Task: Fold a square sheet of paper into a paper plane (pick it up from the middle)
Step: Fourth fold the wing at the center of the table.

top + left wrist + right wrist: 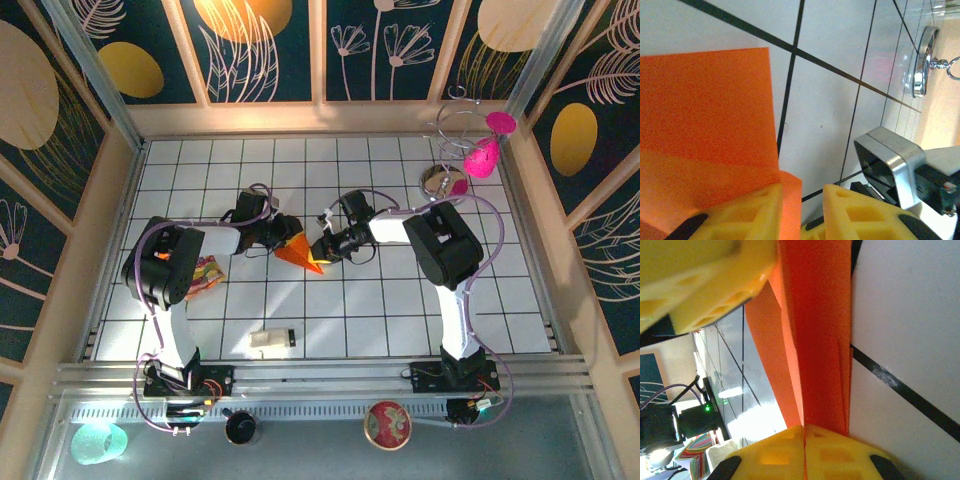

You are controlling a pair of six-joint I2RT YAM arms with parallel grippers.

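The square sheet of paper [299, 251] is bright orange and folded into a small pointed wedge near the table's middle, held between both arms. My right gripper [804, 440] is shut on its stacked layers [820, 340], with the creased edges running away from the pads. My right gripper [323, 246] meets it from the right. My left gripper [812, 215] stands open. One orange flap [790, 205] lies against its left finger [752, 212], and a gap shows to the other finger [860, 212]. My left gripper [286, 233] sits at the paper's upper left.
A crinkled multicoloured wrapper [205, 272] lies by the left arm. A small beige block [270, 340] sits near the front edge. A wire stand with pink pieces [470, 150] and a shiny round base [921, 60] occupies the back right.
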